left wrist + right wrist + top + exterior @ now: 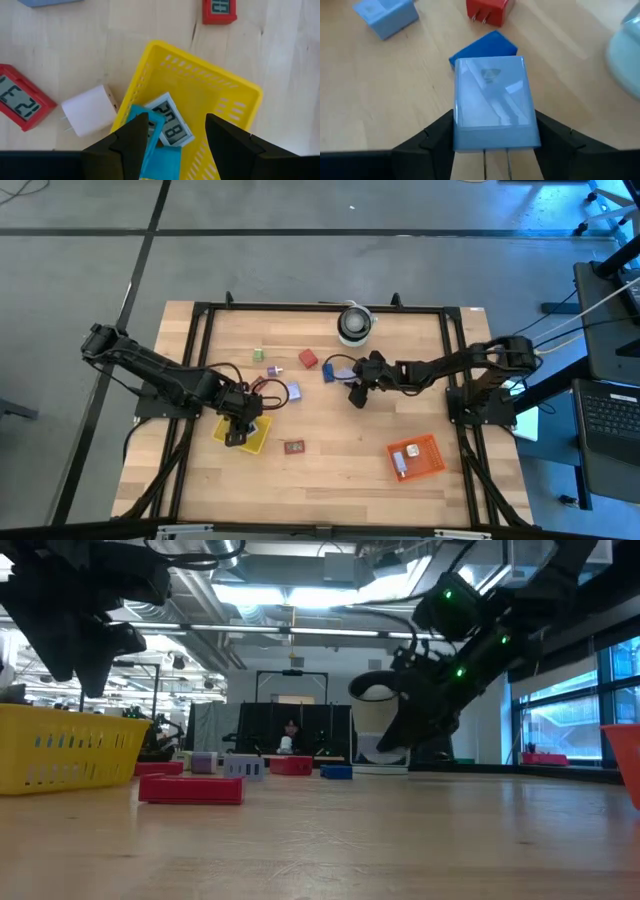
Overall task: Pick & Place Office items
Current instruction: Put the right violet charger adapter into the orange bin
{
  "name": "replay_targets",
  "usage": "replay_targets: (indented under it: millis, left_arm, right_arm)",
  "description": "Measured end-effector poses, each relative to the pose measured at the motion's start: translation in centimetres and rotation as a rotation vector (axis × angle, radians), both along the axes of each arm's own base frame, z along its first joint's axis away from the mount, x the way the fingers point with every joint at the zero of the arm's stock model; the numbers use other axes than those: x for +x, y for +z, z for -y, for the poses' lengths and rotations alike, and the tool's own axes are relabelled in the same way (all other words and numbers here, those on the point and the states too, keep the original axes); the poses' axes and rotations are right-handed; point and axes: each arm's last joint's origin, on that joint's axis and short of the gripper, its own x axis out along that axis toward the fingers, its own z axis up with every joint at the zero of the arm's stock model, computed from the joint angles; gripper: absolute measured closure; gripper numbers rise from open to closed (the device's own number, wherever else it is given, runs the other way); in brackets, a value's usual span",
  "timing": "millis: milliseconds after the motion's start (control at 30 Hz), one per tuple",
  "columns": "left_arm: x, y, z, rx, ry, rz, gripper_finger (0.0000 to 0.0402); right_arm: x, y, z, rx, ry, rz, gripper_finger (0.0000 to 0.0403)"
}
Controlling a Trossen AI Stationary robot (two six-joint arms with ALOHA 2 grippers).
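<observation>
Right hand [492,145] pinching a pale blue charger block [492,102] between its fingers (prongs toward the wrist), left hand [172,142] spread above the yellow tray [240,95], blue clock [167,125] lying just beneath it

Bright, even overhead light falls on the table [320,470]. Ceiling lamps [290,590] glare toward twelve o'clock in the low view, silhouetting the arms. Wrist views blur at their edges.
</observation>
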Motion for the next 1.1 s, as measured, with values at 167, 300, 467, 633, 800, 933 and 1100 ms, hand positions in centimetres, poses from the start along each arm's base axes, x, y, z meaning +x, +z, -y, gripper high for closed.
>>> replay_targets:
  millis: [167, 300, 467, 633, 800, 933, 1100]
  left_arm:
    - [0.3, 0.1, -0.3, 0.005, -0.011, 0.02, 0.021]
    - [0.7, 0.3, -0.5, -0.001, -0.03, 0.066, 0.0209]
    - [1.9, 1.5, -0.5, 0.054, -0.081, 0.277, 0.0213]
    - [2.5, 3.8, -0.4, 0.239, -0.125, 0.548, 0.0222]
    - [1.0, 6.2, -1.3, 0.38, -0.069, 0.68, 0.0234]
    - [-1.3, 7.6, -2.1, 0.409, -0.009, 0.78, 0.0241]
    - [-4.7, 8.4, -3.2, 0.396, 0.082, 0.899, 0.024]
  right_arm:
    - [-1.2, 3.0, -0.1, -0.021, 0.007, 0.041, 0.0191]
    - [-2.5, 5.4, -0.2, -0.033, 0.006, 0.079, 0.0191]
    - [-3.6, 7.1, -0.7, -0.053, 0.009, 0.121, 0.0191]
    - [-4.1, 7.9, -1.4, -0.071, 0.016, 0.138, 0.0191]
    - [-4.7, 9.2, -1.9, -0.079, 0.029, 0.177, 0.0191]
    - [-5.4, 11.1, -2.1, -0.136, 0.014, 0.169, 0.0191]
    - [-6.4, 13.2, -2.4, -0.181, 0.01, 0.151, 0.0191]
